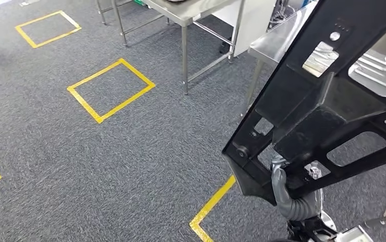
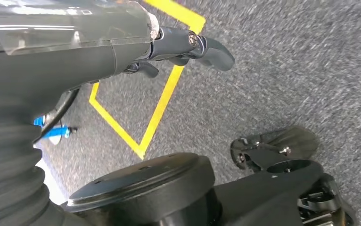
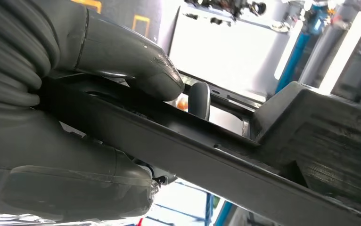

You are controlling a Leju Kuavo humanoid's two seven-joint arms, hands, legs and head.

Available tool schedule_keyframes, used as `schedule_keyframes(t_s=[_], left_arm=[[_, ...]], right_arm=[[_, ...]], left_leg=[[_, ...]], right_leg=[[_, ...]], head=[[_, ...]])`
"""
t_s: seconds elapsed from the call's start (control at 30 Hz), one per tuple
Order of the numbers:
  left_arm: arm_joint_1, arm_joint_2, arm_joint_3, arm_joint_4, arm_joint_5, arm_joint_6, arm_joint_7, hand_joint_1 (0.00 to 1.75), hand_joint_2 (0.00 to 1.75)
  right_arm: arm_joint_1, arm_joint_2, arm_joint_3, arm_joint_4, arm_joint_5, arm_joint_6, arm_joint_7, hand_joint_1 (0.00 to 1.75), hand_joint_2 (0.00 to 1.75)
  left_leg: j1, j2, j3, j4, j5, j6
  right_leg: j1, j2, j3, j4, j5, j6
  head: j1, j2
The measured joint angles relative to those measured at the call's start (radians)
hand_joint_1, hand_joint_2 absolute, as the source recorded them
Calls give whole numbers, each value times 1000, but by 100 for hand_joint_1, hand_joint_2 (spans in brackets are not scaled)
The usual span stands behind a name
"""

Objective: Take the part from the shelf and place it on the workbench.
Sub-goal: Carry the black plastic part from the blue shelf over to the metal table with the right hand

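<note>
From the head view I see the black part (image 1: 327, 106), a large flat frame with cut-outs and a raised block in its middle, held up tilted over the grey carpet (image 1: 130, 151), its upper end in front of a steel workbench (image 1: 281, 38). My right hand (image 1: 281, 186) holds it at its lower edge, the grey fingers hooked through a cut-out. Yellow tape squares (image 1: 111, 89) mark the carpet, and a second steel table (image 1: 191, 15) stands further back. In the left wrist view my left hand (image 2: 188, 47) hangs over the carpet with nothing in it, the fingers loosely curled and apart. In the right wrist view the right hand's thumb (image 3: 136, 66) presses on one face of the part's rail (image 3: 207, 150), with the fingers wrapped round the other side.
</note>
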State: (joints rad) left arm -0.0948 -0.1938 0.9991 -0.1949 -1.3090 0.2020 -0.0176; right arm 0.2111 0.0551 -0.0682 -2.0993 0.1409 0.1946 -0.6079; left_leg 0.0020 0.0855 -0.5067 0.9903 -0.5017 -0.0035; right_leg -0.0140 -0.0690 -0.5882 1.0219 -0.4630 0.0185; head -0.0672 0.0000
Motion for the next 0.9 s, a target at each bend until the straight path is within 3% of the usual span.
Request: schedule_keyframes(t_s=[0.07,0.13,0.17,0.23,0.27,0.3,0.33,0.4,0.47,0.53,0.6,0.67,0.73,0.8,0.83,0.87,0.9], left_arm=[[-1,0,0,0,-1,2,-1,0,175],[-3,1,0,0,-2,3,-2,0,175],[-3,1,0,0,-1,4,-3,0,175],[-4,1,1,0,0,3,-6,0,175],[-7,1,1,0,1,3,-6,0,175],[-9,1,1,0,2,3,-7,0,175],[-12,1,1,0,1,3,-6,0,175],[-11,1,1,0,1,3,-4,0,175],[-7,3,1,0,1,3,-6,0,175],[-6,5,1,0,1,3,-9,0,175],[-7,4,1,0,-2,2,-10,0,175],[-7,2,1,0,-7,-2,-7,0,175],[-4,2,1,0,-14,-6,-1,0,175],[-2,2,0,0,-19,-7,3,0,175],[-2,2,0,0,-20,-7,0,0,175],[-2,1,0,0,-18,-6,-4,0,175],[-2,1,0,0,-16,-5,-8,0,175]], right_arm=[[-3,0,-1,1,-2,3,-1,175,175],[-4,1,-2,1,-3,3,-1,175,175],[-5,1,-2,1,-3,3,-1,175,175],[-8,2,-3,2,-3,3,-1,175,175],[-8,2,-3,3,-3,3,-1,175,175],[-8,2,-3,4,-4,3,-1,175,175],[-8,2,-3,5,-4,3,-1,175,175],[-8,2,-3,7,-4,4,-1,175,175],[-9,2,-3,8,-4,4,-1,175,175],[-8,3,-3,9,-6,5,-1,175,175],[-4,3,-3,10,-10,8,-2,175,175],[-1,3,-4,10,-15,12,-3,175,175],[0,3,-4,12,-17,18,-4,175,175],[1,3,-3,16,-18,23,-3,175,175],[2,3,-2,18,-18,26,0,175,175],[1,3,0,21,-17,28,5,175,175],[-2,3,2,24,-16,30,11,175,175]], left_leg=[[-1,14,5,0,-5,-10],[4,-8,1,21,-26,-22],[7,-31,-15,60,-51,-27],[9,-70,-77,194,-119,-31],[9,-75,-109,261,-142,-31],[8,-76,-129,301,-148,-30],[8,-77,-131,300,-131,-27],[8,-93,-86,187,-52,-18],[9,-142,-37,62,1,-7],[6,-168,-24,19,6,-1],[6,-147,-21,7,12,8],[11,-122,-15,-10,22,21],[11,-96,-13,-17,26,29],[8,-69,-14,-16,25,29],[7,-56,-14,-15,24,29],[7,-44,-13,-13,22,27],[7,-34,-12,-11,20,25]], right_leg=[[3,19,-3,-1,-1,-12],[-1,39,-2,-6,1,-25],[-3,48,-1,-8,3,-31],[-2,67,-2,-8,4,-37],[-1,77,-2,-7,4,-39],[0,89,-2,-7,4,-39],[1,103,-1,-6,4,-39],[2,131,2,-4,4,-39],[1,156,-2,-1,6,-32],[-3,177,-13,-2,13,-17],[-6,192,-18,-5,19,-2],[-2,158,-36,28,-4,6],[-1,101,-90,139,-64,10],[-4,78,-143,252,-104,16],[-6,74,-145,261,-98,19],[-8,69,-127,230,-76,20],[-9,59,-89,165,-43,20]], head=[[0,0],[0,0],[0,0],[0,0],[0,0],[0,0],[0,0],[0,0],[0,0],[0,0],[0,0],[0,0],[0,0],[0,0],[0,0],[0,0],[0,0]])
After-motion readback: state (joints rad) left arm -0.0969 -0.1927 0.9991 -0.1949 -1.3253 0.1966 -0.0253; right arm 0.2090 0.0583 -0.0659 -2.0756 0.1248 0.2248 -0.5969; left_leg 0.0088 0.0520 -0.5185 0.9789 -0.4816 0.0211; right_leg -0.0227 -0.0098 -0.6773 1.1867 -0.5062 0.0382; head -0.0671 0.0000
